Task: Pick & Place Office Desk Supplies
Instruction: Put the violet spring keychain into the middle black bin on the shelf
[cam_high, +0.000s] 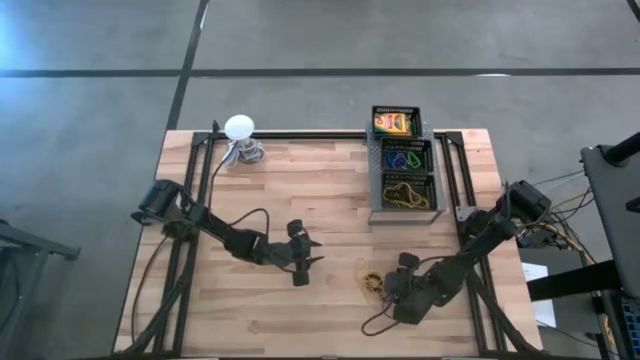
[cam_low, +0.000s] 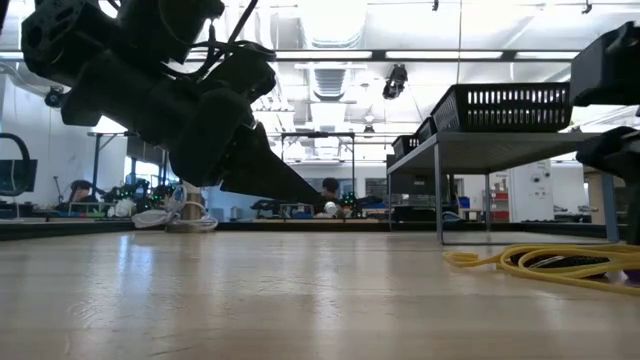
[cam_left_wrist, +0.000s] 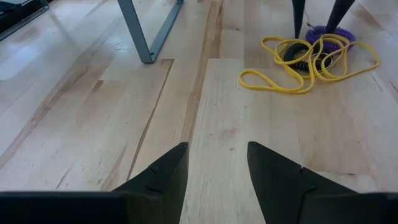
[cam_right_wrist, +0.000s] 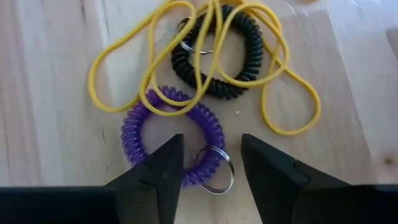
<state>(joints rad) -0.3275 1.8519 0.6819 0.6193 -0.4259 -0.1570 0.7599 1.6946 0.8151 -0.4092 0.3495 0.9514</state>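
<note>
The right gripper (cam_right_wrist: 208, 165) hangs low over a small heap of supplies on the table (cam_high: 330, 190), its fingers parted and holding nothing. Between the fingertips lie the metal key ring (cam_right_wrist: 214, 177) and the near edge of the purple coil (cam_right_wrist: 171, 140). Just beyond sits a black coil (cam_right_wrist: 217, 56), with yellow bands (cam_right_wrist: 280, 93) looped over both. The left gripper (cam_left_wrist: 217, 162) waits well apart from the heap, fingers spread and empty, pointing toward it above bare wood.
</note>
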